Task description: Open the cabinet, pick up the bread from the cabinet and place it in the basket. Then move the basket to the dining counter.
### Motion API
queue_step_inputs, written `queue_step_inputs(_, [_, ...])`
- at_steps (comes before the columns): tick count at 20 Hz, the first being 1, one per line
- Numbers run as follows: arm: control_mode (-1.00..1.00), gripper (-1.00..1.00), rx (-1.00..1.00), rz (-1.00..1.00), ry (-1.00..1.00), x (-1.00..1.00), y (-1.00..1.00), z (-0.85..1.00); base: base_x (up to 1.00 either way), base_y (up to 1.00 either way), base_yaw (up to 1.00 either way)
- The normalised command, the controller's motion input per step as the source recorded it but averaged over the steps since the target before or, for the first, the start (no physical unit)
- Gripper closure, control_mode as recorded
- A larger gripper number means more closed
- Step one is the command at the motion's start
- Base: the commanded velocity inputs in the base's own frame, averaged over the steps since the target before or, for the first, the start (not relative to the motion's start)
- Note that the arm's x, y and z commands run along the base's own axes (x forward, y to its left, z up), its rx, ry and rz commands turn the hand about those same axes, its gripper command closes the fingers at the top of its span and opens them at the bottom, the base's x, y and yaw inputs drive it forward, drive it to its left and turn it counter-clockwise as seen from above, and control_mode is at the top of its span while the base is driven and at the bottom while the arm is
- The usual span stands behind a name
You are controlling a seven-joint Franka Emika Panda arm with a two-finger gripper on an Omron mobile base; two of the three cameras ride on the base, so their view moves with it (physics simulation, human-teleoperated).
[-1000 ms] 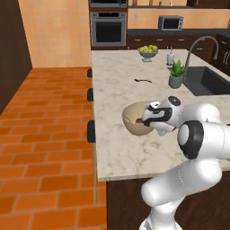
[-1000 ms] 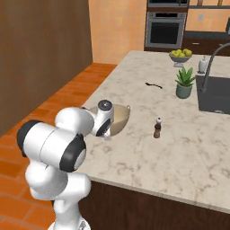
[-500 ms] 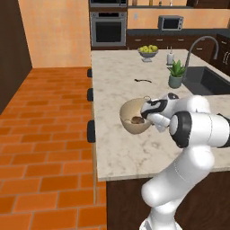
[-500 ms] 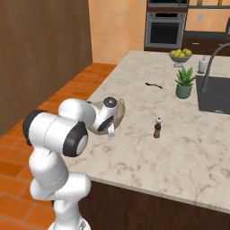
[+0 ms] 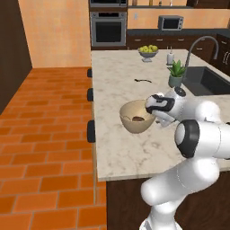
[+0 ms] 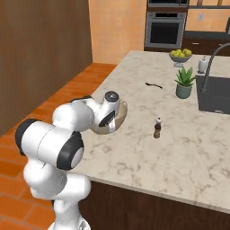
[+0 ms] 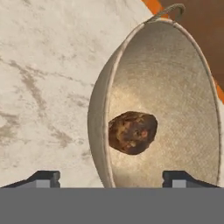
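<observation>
Bread (image 5: 136,119) lies inside the basket (image 5: 130,121), which stands on the dining counter (image 5: 121,148) near its left edge. In the left base view the gripper (image 5: 152,109) is at the basket's right rim. In the right base view the hand hides much of the basket (image 6: 117,120); a small bottle (image 6: 157,128) stands to its right. In the hand view the fingertips (image 7: 43,178) stand wide apart, one on each side of the basket wall (image 7: 98,127), and hold nothing; the bread (image 7: 132,131) rests at the bottom.
</observation>
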Motion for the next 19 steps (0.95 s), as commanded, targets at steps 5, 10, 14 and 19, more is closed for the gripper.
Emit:
queue_step_inputs(5, [-1.0, -1.0, 0.02, 0.0, -0.03, -0.98, -0.06, 0.87, 0.0, 0.0, 0.0])
queue_step_inputs(10, [-1.0, -1.0, 0.09, -0.09, 0.01, -1.0, -0.01, 0.79, 0.0, 0.0, 0.0])
queue_step_inputs(14, [-1.0, -1.0, 0.18, -0.31, 0.01, -1.0, -0.08, 0.5, 0.0, 0.0, 0.0])
queue_step_inputs(19, [-1.0, -1.0, 0.18, -0.45, 0.0, -1.0, 0.0, 0.26, 0.0, 0.0, 0.0])
